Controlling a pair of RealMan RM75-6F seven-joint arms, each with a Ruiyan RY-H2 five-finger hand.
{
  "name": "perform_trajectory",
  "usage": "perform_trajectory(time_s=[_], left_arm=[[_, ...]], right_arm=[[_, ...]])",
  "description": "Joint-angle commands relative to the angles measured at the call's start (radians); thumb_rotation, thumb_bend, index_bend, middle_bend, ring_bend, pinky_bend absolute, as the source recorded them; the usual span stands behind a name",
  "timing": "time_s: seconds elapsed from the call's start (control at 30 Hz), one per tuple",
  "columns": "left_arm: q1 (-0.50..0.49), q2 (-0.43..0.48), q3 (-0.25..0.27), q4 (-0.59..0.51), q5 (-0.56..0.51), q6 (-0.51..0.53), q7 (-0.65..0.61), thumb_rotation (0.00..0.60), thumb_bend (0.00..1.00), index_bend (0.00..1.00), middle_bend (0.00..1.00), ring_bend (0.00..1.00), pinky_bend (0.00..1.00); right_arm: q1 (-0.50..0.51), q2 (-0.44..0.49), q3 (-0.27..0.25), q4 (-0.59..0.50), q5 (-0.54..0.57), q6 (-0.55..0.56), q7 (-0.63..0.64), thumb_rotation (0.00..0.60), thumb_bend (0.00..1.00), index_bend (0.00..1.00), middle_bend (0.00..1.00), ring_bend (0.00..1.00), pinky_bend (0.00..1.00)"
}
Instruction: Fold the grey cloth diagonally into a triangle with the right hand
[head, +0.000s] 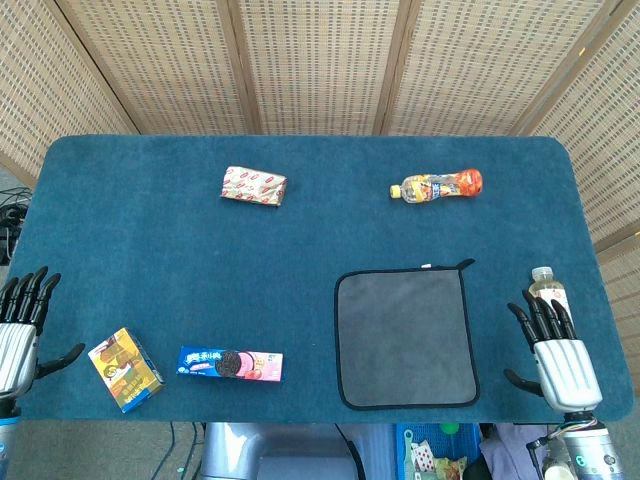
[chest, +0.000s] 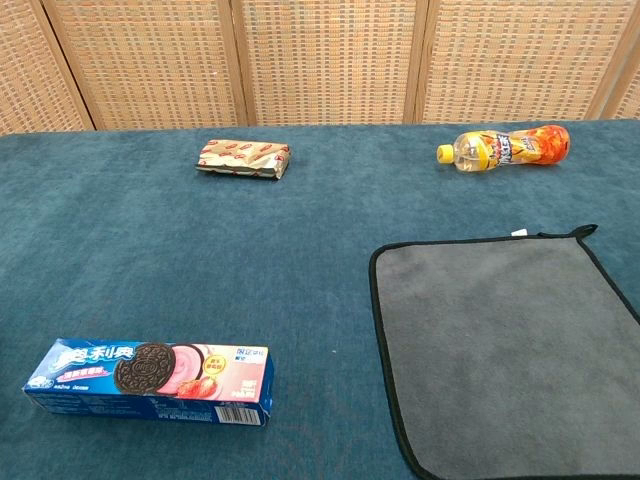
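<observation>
Right hand (head: 563, 352): positioned at the near right edge of the counter (head: 300, 240), palm down, fingers spread and extended, holding nothing. It sits apart from the grey cloth (head: 405, 338), which lies to its left. A clear bottle with a white cap (head: 545, 285) lies on its side, partly hidden by the fingers; contact cannot be determined.

Grey cloth: lies flat and fully unfolded on the near right portion of the counter, black-edged, with a small loop at its far right corner. No fold is present.

Left hand (head: 20, 330): at the near left edge of the counter, fingers spread, holding nothing. A small yellow and blue carton (head: 125, 369) lies just beside it.

Other items: a blue biscuit box (head: 230, 364) lies near the front edge, between the carton and the cloth. A red-patterned snack packet (head: 253, 186) lies toward the far left. An orange drink bottle (head: 436, 186) lies on its side beyond the cloth, well apart from it. Woven screens (head: 320, 60) stand behind the counter.
</observation>
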Motion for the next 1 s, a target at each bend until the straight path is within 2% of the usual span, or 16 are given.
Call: perform_trajectory(time_s=[0.03, 0.4, 0.53, 1.0], left_arm=[[-0.001, -0.001, 0.001, 0.0, 0.001, -0.002, 0.003, 0.6, 0.15, 0.0, 0.0, 0.0, 0.0], [0.001, -0.003, 0.002, -0.002, 0.007, 0.004, 0.006, 0.6, 0.15, 0.0, 0.0, 0.0, 0.0], [0.001, -0.002, 0.002, -0.003, 0.009, 0.006, 0.003, 0.6, 0.15, 0.0, 0.0, 0.0, 0.0], [-0.003, -0.004, 0.002, 0.0, 0.006, -0.005, 0.004, 0.6, 0.15, 0.0, 0.0, 0.0, 0.0]], right_arm=[[-0.009, -0.001, -0.018, -0.002, -0.008, -0.005, -0.01, 0.6, 0.12, 0.1, 0.0, 0.0, 0.0], [-0.039, -0.079, -0.075, 0.072, -0.094, 0.025, -0.021, 0.6, 0.11, 0.15, 0.0, 0.0, 0.0], [-0.037, -0.102, -0.09, 0.084, -0.105, 0.003, -0.034, 0.6, 0.11, 0.17, 0.0, 0.0, 0.0], [-0.02, -0.17, -0.11, 0.121, -0.117, -0.066, -0.08, 0.6, 0.11, 0.23, 0.0, 0.0, 0.0]])
